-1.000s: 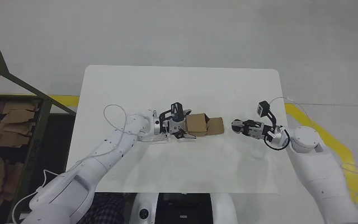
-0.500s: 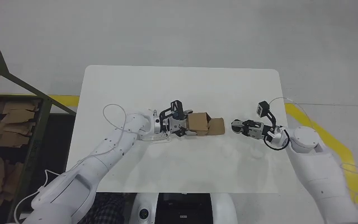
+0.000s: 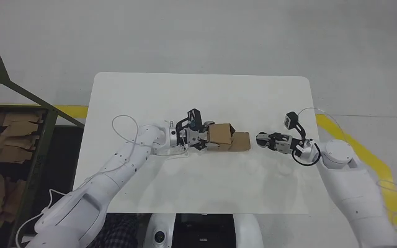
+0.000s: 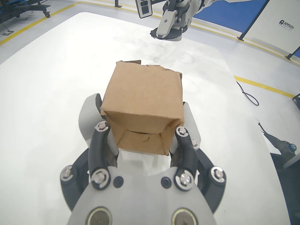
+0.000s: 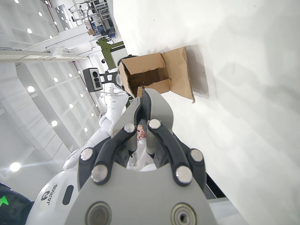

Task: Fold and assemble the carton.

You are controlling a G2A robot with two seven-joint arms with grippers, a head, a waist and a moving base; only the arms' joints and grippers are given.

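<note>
A small brown carton (image 3: pixel 225 137) is held on its side above the middle of the white table (image 3: pixel 198 99). In the left wrist view the carton (image 4: pixel 143 104) sits between the two fingers of my left gripper (image 4: pixel 143 127), which is shut on its sides. The carton's far end (image 5: pixel 150 73) is open toward the right arm, with one flap (image 5: pixel 180 71) sticking out above the table. My right gripper (image 3: pixel 260 139) hangs a short way to the right of the carton, its fingers (image 5: pixel 143 104) pressed together on nothing.
A dark bin with brown cardboard pieces (image 3: pixel 18 133) stands off the table's left edge. Yellow floor tape (image 3: pixel 329 127) runs past the right side. The table around the carton is bare white surface.
My left gripper has closed on the carton, which has barely moved. The right arm has stayed where it was.
</note>
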